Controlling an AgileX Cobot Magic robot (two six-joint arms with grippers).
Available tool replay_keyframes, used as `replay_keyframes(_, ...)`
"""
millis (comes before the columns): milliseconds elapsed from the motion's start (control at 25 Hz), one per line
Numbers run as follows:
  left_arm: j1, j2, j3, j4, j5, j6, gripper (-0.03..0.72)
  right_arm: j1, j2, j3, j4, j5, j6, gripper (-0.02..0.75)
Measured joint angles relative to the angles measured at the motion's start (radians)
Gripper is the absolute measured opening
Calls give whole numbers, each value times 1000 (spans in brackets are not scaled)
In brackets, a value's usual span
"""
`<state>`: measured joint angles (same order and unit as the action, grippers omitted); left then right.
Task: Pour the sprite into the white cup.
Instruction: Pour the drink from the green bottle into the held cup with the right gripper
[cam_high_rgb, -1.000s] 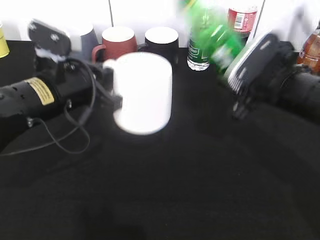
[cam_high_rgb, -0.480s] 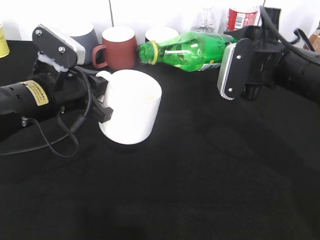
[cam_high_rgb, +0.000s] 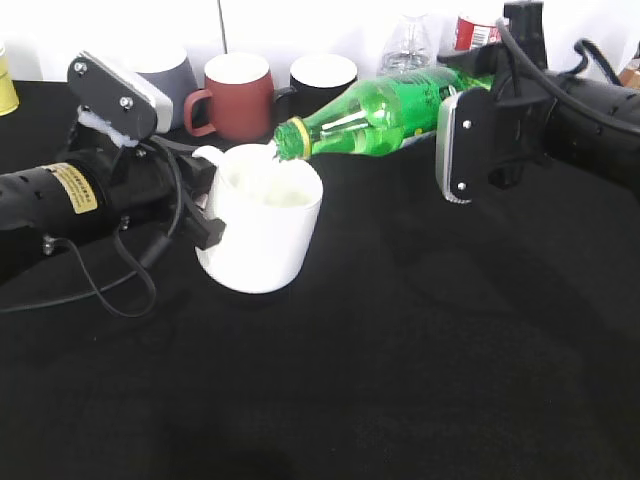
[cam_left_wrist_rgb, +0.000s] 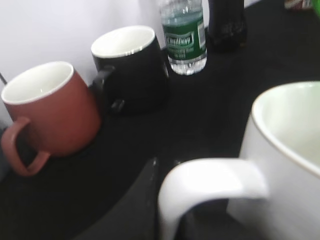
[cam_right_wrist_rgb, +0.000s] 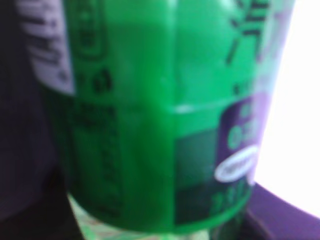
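Close under my wrist the white cup (cam_left_wrist_rgb: 280, 165) fills the lower right, its loop handle curving toward me, and a dark part of my left hand (cam_left_wrist_rgb: 135, 205) lies against that handle. Beyond the white cup and to its left stands the red-brown mug (cam_left_wrist_rgb: 50, 112), white inside, its handle turned left. Just right of that mug sits a black mug (cam_left_wrist_rgb: 132, 67), also white inside. Further behind the white cup stands a clear water bottle (cam_left_wrist_rgb: 184, 35) with a green label, a dark bottle (cam_left_wrist_rgb: 226, 22) just right of it, all on the black table (cam_left_wrist_rgb: 200, 115).
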<state>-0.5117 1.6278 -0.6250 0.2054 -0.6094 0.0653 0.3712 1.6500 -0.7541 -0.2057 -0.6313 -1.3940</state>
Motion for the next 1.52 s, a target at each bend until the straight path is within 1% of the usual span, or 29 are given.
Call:
replay_keyframes(720, 0, 0, 0, 17, 1, 8, 43, 0, 0, -4, -1, 7, -70, 376)
replay_keyframes(1240, 0, 0, 0, 19, -8, 11, 43, 0, 0, -10, -1, 7, -72, 376)
replay_keyframes(1400, 0, 0, 1, 18, -46, 11, 43, 0, 0, -10, -1, 6, 84, 376)
replay_keyframes(1440, 0, 1, 1, 4, -80, 12, 43, 0, 0, -10, -1, 6, 121, 376)
replay_keyframes(1520, 0, 1, 1, -67, -144, 12, 43, 0, 0, -10, -1, 3, 266, 376)
